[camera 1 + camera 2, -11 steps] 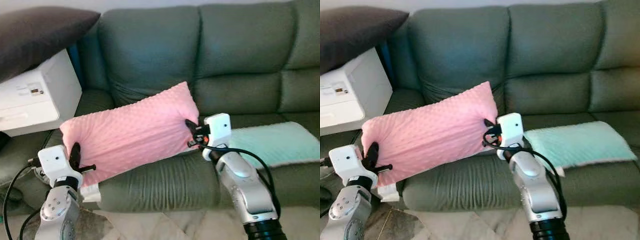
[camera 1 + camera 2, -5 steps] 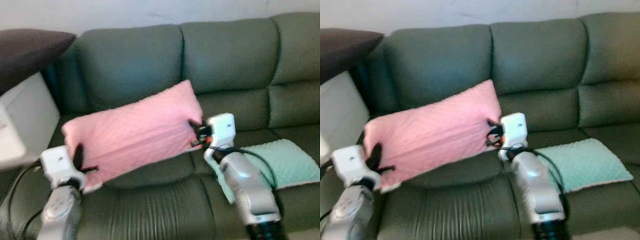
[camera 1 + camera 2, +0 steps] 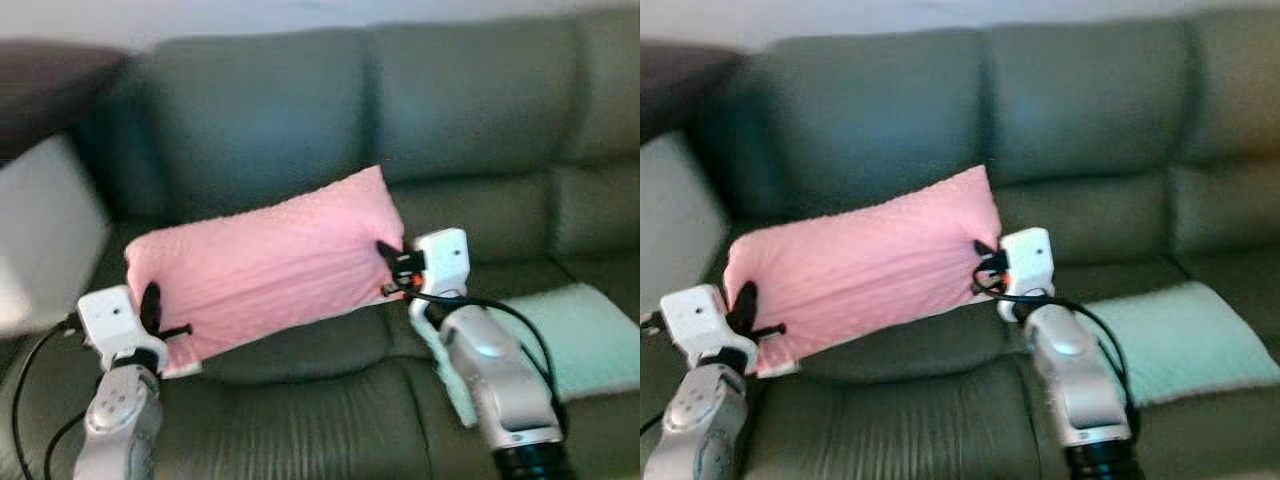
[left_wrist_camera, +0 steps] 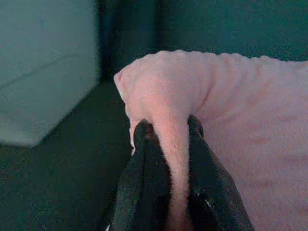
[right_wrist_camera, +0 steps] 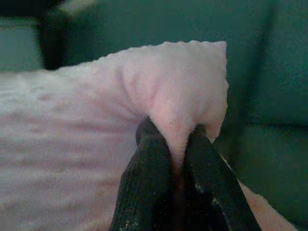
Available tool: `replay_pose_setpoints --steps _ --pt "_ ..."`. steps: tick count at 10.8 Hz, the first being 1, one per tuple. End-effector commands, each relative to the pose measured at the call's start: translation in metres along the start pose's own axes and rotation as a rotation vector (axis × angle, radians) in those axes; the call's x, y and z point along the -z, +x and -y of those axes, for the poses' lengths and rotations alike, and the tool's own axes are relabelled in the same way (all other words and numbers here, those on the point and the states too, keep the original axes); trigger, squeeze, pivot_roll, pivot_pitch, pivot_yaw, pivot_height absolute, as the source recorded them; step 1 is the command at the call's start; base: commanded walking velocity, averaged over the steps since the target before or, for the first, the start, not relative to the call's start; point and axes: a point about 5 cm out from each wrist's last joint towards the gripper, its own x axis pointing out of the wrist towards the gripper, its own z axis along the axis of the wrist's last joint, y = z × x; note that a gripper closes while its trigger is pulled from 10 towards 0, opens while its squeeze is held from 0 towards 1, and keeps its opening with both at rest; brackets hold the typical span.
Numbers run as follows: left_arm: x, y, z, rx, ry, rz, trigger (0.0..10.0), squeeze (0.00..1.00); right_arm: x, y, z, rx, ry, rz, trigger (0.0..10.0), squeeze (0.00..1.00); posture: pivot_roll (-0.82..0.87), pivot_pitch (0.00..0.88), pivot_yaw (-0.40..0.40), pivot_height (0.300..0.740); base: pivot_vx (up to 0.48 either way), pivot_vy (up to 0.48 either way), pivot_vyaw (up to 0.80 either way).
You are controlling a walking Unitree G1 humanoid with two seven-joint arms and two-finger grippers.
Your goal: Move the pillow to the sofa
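From my station I saw the pink pillow (image 3: 265,265) held up in the air in front of the green sofa (image 3: 300,110), stretched between both arms and tilted, its right end higher than its left. The left gripper (image 3: 152,312), at about 8 o'clock in the head view, was clamped on the pillow's lower left end; in the left wrist view its 2 black fingers (image 4: 149,173) pinched a fold of pink fabric between them. The right gripper (image 3: 388,268), near 3 o'clock from the pillow's middle, was likewise closed on a pinch of the right end, its fingers (image 5: 149,187) squeezing the fabric. The pillow hung over the seat cushions, in front of the backrest. A mint-green pillow (image 3: 590,335) lay on the seat at 4 o'clock, and a white cabinet (image 3: 40,240) stood at 9 o'clock.
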Motion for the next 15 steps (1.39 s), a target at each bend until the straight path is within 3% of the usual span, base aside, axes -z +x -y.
replay_pose_setpoints --steps 1,6,13,15 --pt "-0.002 0.000 -0.014 -0.054 0.006 -0.001 10.0 0.00 -0.006 0.000 0.003 0.008 -0.010 0.023 10.0 0.00 -0.19 0.026 0.052 0.740 0.000 0.480 0.00" --pt "-0.002 0.003 -0.012 -0.037 0.020 -0.004 10.0 0.00 -0.007 0.001 0.004 0.020 -0.010 0.026 10.0 0.00 -0.19 0.022 0.054 0.740 0.000 0.480 0.00" --pt "-0.002 -0.001 0.001 0.000 0.065 0.019 10.0 0.00 -0.004 0.000 0.005 0.034 -0.006 0.018 10.0 0.00 -0.19 0.026 0.056 0.740 0.000 0.000 0.00" --pt "0.015 0.001 0.008 0.087 0.062 -0.023 10.0 0.00 0.009 0.000 0.018 0.109 -0.003 -0.032 10.0 0.00 -0.18 0.032 0.052 0.740 0.000 0.000 0.00"
